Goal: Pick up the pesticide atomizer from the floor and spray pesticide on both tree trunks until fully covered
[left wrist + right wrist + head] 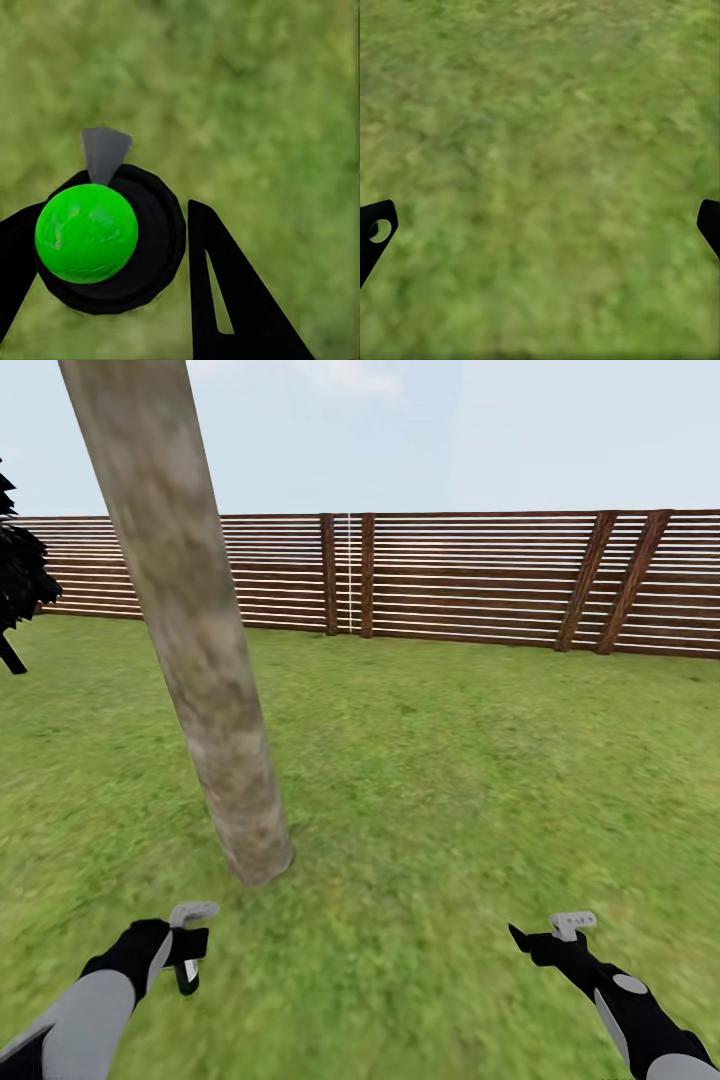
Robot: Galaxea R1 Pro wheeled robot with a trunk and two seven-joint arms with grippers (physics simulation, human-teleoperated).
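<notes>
Green lawn filled the garden, blurry and mottled, running back to a brown fence of thin horizontal slats with thicker posts under a pale sky. One tree trunk rose just ahead of the robot's left arm: a thick, smooth column, blotched grey and tan, leaning across the head view and darker where it met the grass. No spray or coating could be made out on its bark. A spiky black-leaved tree stood at the far left. A second thick trunk was not in the pictures.

The left tool hung low near the trunk's base. In its wrist view a round black object sat between the two flat black fingers, capped by a glossy bright green dome with a small grey wedge poking out beside it. This looked like the pesticide atomizer seen end-on, though no red top or label showed. The fingers were drawn in close around it, so it appeared gripped. The right tool was spread wide and held nothing, with bare grass beneath it.

Judging by this, the pick-up seemed done and the robot stood at the first tree. Spraying that trunk, then the other, seemingly remained.
</notes>
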